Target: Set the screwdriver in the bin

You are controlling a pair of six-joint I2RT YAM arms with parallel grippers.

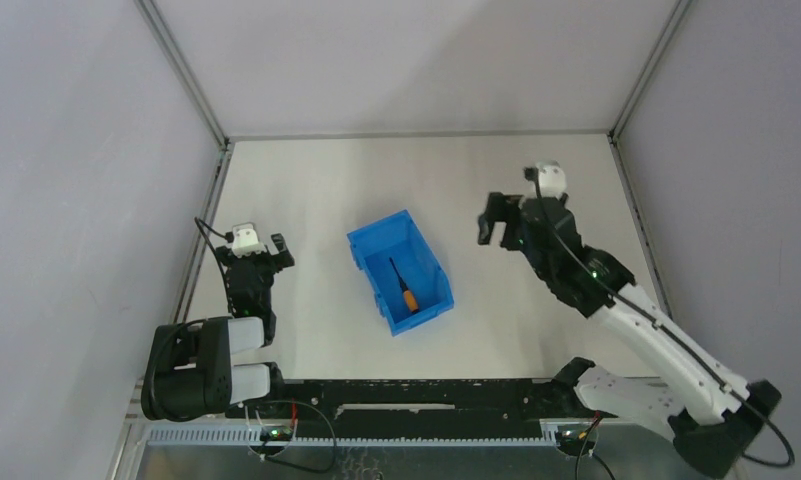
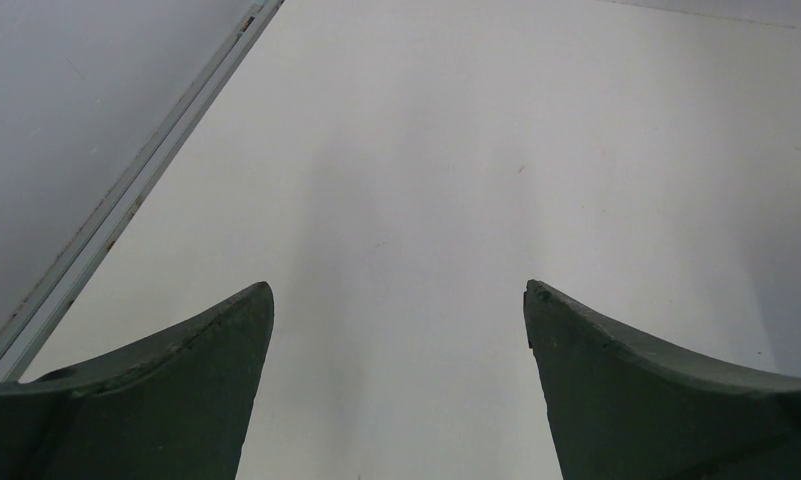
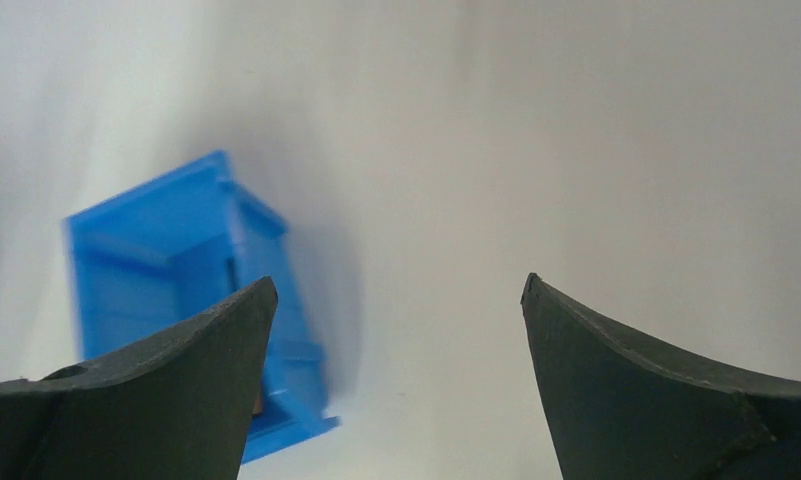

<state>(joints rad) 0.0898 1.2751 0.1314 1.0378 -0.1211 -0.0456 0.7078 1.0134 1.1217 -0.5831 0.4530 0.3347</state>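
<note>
The blue bin (image 1: 369,248) sits mid-table, and the screwdriver (image 1: 404,287) lies inside it, orange handle toward the near end, black shaft pointing away. My right gripper (image 1: 493,223) hovers to the right of the bin, open and empty. In the right wrist view the bin (image 3: 141,260) shows blurred at the left, partly behind my left finger; the gripper (image 3: 398,290) has only bare table between its fingers. My left gripper (image 1: 266,247) rests open to the left of the bin, and in the left wrist view the gripper (image 2: 398,290) frames nothing but table.
Grey enclosure walls and metal frame rails (image 1: 204,215) border the white table on the left, back and right. A black rail (image 1: 406,392) runs along the near edge between the arm bases.
</note>
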